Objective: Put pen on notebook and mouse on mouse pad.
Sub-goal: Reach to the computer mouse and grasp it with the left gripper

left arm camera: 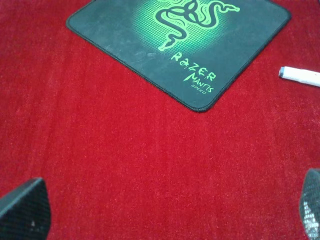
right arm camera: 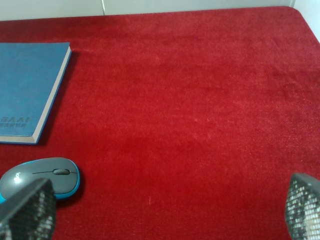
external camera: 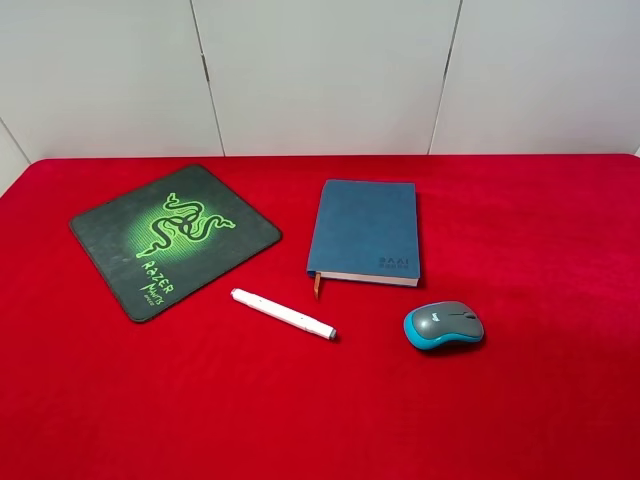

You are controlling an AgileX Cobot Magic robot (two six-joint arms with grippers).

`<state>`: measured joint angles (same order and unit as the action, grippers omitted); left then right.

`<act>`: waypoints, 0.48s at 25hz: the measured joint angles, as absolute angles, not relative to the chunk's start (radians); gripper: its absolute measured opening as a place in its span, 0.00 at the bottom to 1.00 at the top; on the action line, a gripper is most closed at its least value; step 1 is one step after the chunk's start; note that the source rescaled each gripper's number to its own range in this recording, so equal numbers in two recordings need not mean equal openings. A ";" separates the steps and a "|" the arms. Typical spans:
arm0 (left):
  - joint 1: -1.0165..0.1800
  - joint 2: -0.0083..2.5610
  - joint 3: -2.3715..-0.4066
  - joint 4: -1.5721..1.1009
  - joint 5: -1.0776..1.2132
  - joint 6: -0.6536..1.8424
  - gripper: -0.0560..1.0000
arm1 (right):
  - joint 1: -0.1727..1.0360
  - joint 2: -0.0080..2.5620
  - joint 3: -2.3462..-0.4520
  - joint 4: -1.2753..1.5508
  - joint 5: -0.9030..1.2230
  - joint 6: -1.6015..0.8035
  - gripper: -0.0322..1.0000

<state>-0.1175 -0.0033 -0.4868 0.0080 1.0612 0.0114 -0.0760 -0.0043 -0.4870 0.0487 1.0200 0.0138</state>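
Note:
The white pen (external camera: 283,313) lies on the red cloth between the black mouse pad (external camera: 110,250) with its green logo and the blue notebook (external camera: 365,230). The grey and teal mouse (external camera: 444,325) rests in front of the notebook's right corner. Neither arm shows in the high view. In the left wrist view the left gripper (left arm camera: 165,212) is open over bare cloth, short of the mouse pad (left arm camera: 125,40) and the pen (left arm camera: 299,76). In the right wrist view the right gripper (right arm camera: 165,210) is open, with the mouse (right arm camera: 42,176) beside one fingertip (right arm camera: 27,210) and the notebook (right arm camera: 30,90) beyond.
A red cloth (external camera: 520,400) covers the whole table. White wall panels (external camera: 320,70) stand behind its far edge. The table's right far corner (right arm camera: 300,12) shows in the right wrist view.

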 joint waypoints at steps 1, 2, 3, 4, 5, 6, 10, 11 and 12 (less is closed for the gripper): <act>-0.117 -0.003 -0.491 0.008 1.066 0.011 1.00 | -0.076 -0.004 -0.487 0.049 1.020 0.014 1.00; -0.117 -0.003 -0.497 0.008 1.072 0.011 1.00 | -0.076 -0.004 -0.487 0.049 1.020 0.014 1.00; -0.117 0.004 -0.506 0.008 1.080 0.011 1.00 | -0.076 -0.004 -0.487 0.049 1.020 0.014 1.00; -0.117 0.015 -0.519 0.008 1.086 0.010 1.00 | -0.076 -0.004 -0.487 0.049 1.020 0.014 1.00; -0.117 0.035 -0.535 0.008 1.090 0.010 1.00 | -0.076 -0.004 -0.487 0.049 1.020 0.014 1.00; -0.117 0.061 -0.553 0.008 1.090 0.010 1.00 | -0.076 -0.004 -0.487 0.049 1.020 0.014 1.00; -0.117 0.198 -0.633 0.008 1.099 0.015 1.00 | -0.076 -0.004 -0.487 0.049 1.020 0.014 1.00; -0.117 0.234 -0.658 0.006 1.106 0.022 1.00 | -0.076 -0.004 -0.487 0.049 1.020 0.014 1.00; -0.117 0.279 -0.684 0.000 1.116 0.025 1.00 | -0.076 -0.004 -0.487 0.049 1.020 0.014 1.00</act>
